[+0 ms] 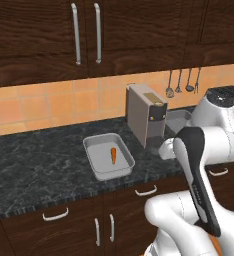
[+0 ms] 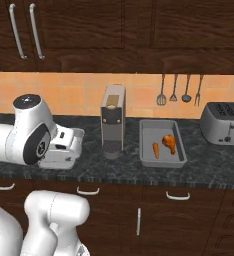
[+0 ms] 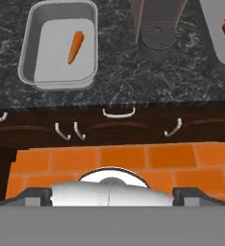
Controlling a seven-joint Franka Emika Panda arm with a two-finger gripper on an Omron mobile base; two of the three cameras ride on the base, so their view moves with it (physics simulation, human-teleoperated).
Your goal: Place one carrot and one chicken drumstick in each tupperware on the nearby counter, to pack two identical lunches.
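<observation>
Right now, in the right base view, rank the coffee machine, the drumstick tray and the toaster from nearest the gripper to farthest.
1. The coffee machine, just right of the gripper.
2. The tray holding the drumstick, further right.
3. The toaster, far right.

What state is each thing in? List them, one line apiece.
Left tupperware: on the counter, holds one carrot, no drumstick.
Right tupperware: on the counter, holds a carrot and a chicken drumstick.
Coffee machine: upright between the two tupperwares.
Toaster: upright at the right end of the counter.
Upper cabinet doors: closed.
Gripper: open, empty.
</observation>
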